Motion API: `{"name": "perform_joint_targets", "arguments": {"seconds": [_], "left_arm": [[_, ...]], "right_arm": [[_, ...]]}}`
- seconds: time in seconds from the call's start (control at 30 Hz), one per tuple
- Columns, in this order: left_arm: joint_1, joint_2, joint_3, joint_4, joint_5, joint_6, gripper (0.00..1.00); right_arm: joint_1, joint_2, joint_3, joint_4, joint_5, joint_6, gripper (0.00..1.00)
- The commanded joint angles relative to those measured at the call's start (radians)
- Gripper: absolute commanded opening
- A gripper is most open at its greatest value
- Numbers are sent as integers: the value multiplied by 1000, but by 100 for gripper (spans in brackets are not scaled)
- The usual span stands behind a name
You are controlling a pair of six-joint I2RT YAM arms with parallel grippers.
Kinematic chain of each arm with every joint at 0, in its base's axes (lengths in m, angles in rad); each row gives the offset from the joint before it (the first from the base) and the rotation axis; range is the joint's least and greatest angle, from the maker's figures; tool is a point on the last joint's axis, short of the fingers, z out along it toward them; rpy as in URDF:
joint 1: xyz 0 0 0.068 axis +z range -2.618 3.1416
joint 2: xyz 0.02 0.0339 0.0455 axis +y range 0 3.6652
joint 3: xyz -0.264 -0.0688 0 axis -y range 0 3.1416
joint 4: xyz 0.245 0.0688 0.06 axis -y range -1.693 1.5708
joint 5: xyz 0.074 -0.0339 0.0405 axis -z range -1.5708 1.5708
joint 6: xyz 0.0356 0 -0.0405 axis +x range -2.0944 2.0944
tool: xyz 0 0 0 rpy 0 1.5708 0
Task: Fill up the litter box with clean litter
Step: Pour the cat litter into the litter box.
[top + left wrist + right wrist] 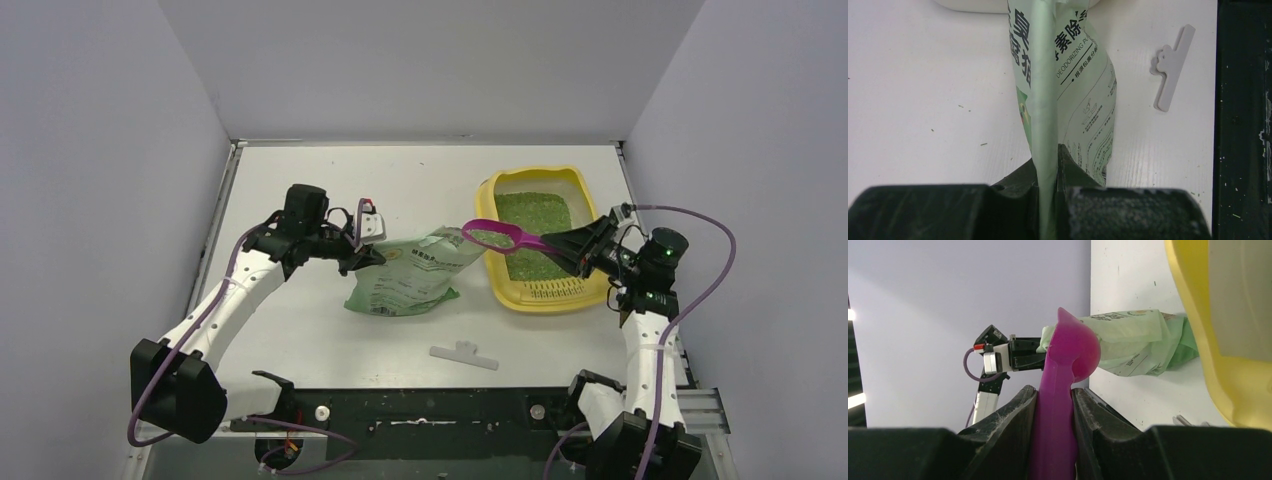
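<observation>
The right gripper (pixel 572 250) is clamped on the handle of a magenta scoop (pixel 497 236). In the right wrist view its two fingers (pixel 1013 410) press the handle from either side. In the top view the handle runs from the fingers toward the left. The bowl of the scoop hangs at the left rim of the litter box (pixel 492 272) and holds a small heap of green grains.

The gripper itself hangs above the lower right part of the litter box, just above the slotted strip at its lower end. The litter box sits right of centre in the top view, flat on the white table (pixel 420 180). The clean litter (pixel 535 225) covers its floor, up and to the left of the gripper and just right of the scoop bowl.

The left gripper (pixel 365 255) sits left of centre in the top view. Its fingers are pinched together on a thin fold of a light-green printed bag (pixel 415 270); the left wrist view shows the fold squeezed between them. From that grip the bag stretches right across the table. Its open end reaches just beside the scoop bowl and the left rim of the litter box.

A white clip (pixel 465 354) lies flat on the table below the bag, well apart from both grippers.
</observation>
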Motion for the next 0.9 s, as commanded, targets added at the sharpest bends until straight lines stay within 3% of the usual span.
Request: {"name": "perform_joint_targets", "arguments": {"seconds": [0.0,0.27,0.4,0.53,0.87], "left_arm": [[-1,-29,19,98,35,-14,0],[-46,-48,-10,86,-23,-24,0],[-63,-61,-17,72,-36,-21,0],[-75,-75,-18,61,-59,-17,0],[-108,-95,-23,40,-110,1,0]], "right_arm": [[-57,-16,70,-21,-17,-32,0],[-175,54,123,-9,48,-32,0],[-217,114,163,-94,138,-108,0],[-220,179,223,-215,256,-231,0],[-163,307,329,-315,570,-333,0]]}}
